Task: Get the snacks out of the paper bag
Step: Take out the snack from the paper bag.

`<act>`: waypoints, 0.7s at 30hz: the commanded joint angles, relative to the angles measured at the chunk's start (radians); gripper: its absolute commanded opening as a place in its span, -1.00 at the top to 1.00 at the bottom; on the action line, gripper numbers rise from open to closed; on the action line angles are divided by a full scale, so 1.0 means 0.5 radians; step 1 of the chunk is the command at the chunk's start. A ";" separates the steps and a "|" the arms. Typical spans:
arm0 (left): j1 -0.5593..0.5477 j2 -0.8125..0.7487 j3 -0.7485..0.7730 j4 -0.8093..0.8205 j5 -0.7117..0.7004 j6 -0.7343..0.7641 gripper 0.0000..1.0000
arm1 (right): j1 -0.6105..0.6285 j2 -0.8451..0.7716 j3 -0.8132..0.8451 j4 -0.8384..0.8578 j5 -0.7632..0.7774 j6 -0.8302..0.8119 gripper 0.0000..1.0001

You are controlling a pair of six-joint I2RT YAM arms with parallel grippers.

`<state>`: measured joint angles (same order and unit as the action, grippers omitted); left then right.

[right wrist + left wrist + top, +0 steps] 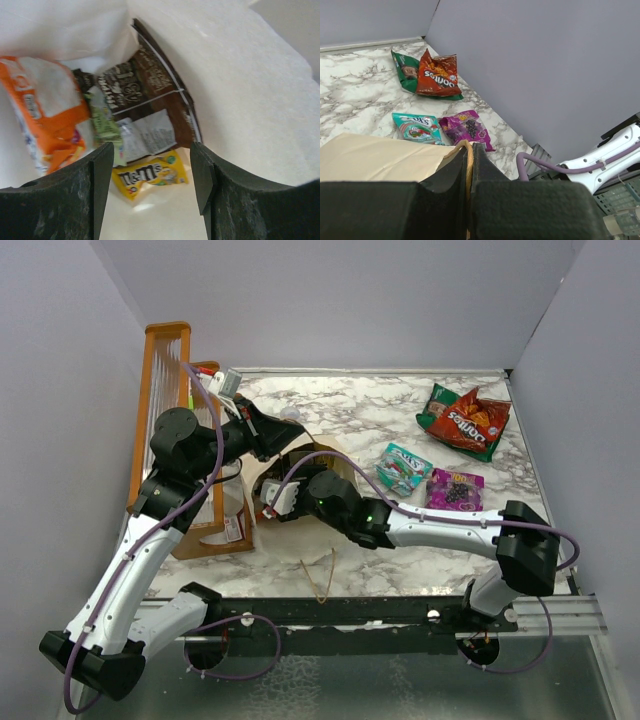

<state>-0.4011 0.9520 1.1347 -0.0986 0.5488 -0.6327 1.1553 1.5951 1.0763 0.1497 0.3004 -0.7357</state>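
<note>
Noted: paper bag [240,75] matt cream paper, faintly creased. Yellow candy pack [150,176], brown chip bag [150,85], red chip bag [437,75]: glossy plastic film. Table [330,410]: smooth, marble-look. Rack [165,350]: smooth wood. Fingers [60,200] of right gripper [150,150]: matt black, grainy.

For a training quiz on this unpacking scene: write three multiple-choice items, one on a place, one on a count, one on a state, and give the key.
1. Where is the yellow candy pack?
A) out on the table
B) inside the paper bag
C) gripped by the right end effector

2. How many snacks lie out on the table?
A) four
B) two
C) six

3. How is the right end effector?
A) shut on a packet
B) out of view
C) open and empty

Key:
1 B, white bag walls surround it in the right wrist view.
2 A, green bag, red bag, teal-pink packet, purple pouch.
3 C, its fingers stand apart with nothing gripped.
</note>
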 commanded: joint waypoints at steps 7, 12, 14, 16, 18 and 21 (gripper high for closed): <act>0.005 -0.046 0.049 0.008 -0.032 0.020 1.00 | -0.139 0.113 0.081 0.296 0.015 -0.349 -0.25; 0.005 -0.045 0.050 -0.006 -0.038 0.022 1.00 | -0.214 0.220 0.106 0.354 -0.071 -0.386 -0.24; 0.005 -0.045 0.055 -0.012 -0.042 0.027 1.00 | -0.231 0.263 0.119 0.396 -0.067 -0.425 -0.24; 0.005 -0.045 0.061 -0.016 -0.043 0.028 1.00 | -0.254 0.309 0.131 0.436 -0.080 -0.458 -0.23; 0.004 -0.044 0.065 -0.023 -0.045 0.029 1.00 | -0.276 0.354 0.144 0.471 -0.093 -0.480 -0.21; 0.005 -0.043 0.065 -0.024 -0.049 0.029 1.00 | -0.290 0.407 0.143 0.549 -0.110 -0.513 -0.12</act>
<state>-0.4011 0.9489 1.1347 -0.1078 0.5480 -0.6323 1.0225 1.7626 1.1145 0.3225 0.2825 -0.9531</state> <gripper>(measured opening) 0.018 0.595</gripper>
